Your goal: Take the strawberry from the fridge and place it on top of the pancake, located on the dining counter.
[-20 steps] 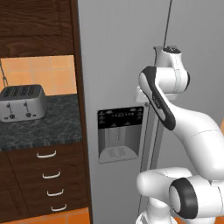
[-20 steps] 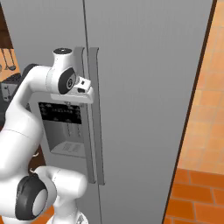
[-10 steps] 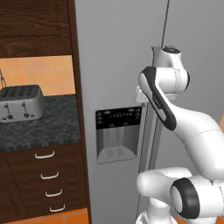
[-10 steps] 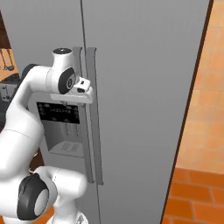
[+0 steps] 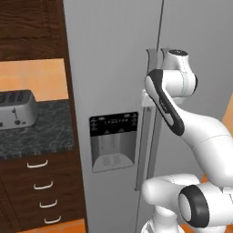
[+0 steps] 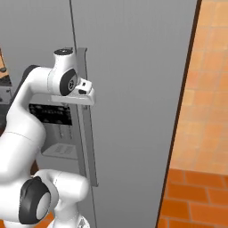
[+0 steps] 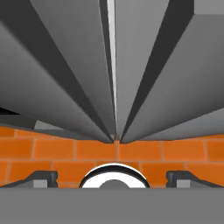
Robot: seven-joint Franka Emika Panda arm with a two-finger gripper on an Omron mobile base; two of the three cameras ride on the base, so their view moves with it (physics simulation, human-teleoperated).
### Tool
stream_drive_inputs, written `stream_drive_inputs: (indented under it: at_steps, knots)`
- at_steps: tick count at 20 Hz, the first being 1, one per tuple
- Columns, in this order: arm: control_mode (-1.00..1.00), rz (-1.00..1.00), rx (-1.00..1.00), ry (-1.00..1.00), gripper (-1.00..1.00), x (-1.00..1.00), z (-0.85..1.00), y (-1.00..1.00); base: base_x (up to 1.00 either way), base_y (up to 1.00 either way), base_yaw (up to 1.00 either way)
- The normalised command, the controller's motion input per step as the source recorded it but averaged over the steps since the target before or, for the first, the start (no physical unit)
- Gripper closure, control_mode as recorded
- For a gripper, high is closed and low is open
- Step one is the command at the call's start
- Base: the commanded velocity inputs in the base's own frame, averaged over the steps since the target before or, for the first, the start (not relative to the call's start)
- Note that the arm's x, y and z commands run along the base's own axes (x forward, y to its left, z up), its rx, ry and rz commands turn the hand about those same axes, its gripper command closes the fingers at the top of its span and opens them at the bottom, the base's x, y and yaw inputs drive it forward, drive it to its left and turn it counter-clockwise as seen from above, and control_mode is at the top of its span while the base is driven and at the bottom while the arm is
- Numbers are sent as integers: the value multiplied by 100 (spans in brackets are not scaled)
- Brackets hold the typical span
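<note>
Claw (image 7: 113, 177) is spread wide, nothing between the tips, hand looking straight down along the two fridge handles to the orange brick floor (image 7: 131, 151). In the base views the hand sits up at the top of the handles (image 6: 84, 120), right at the seam between the two doors of the fridge (image 5: 113, 68). Both doors look shut, so the strawberry is presumably inside; can't confirm. No pancake or dining counter to check from here. My read: step in hand is getting a grip on one handle to pull a door. To do it well: centre one handle bar between the tips, not the gap between bars, close firmly, then pull along the door's swing arc. Dispenser panel (image 5: 113, 145) sits left of the seam; toaster (image 5: 16, 109) on the black counter (image 5: 41, 132) further left.
</note>
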Motion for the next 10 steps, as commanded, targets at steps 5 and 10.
stream_drive_inputs:
  at_steps: [5, 10]
  knots:
    - [100, 0, 0, 0, -100, 0, 0, 0, -33, 0, -2]
    - [100, 0, 0, 0, -100, 0, 0, 0, -51, 0, 0]
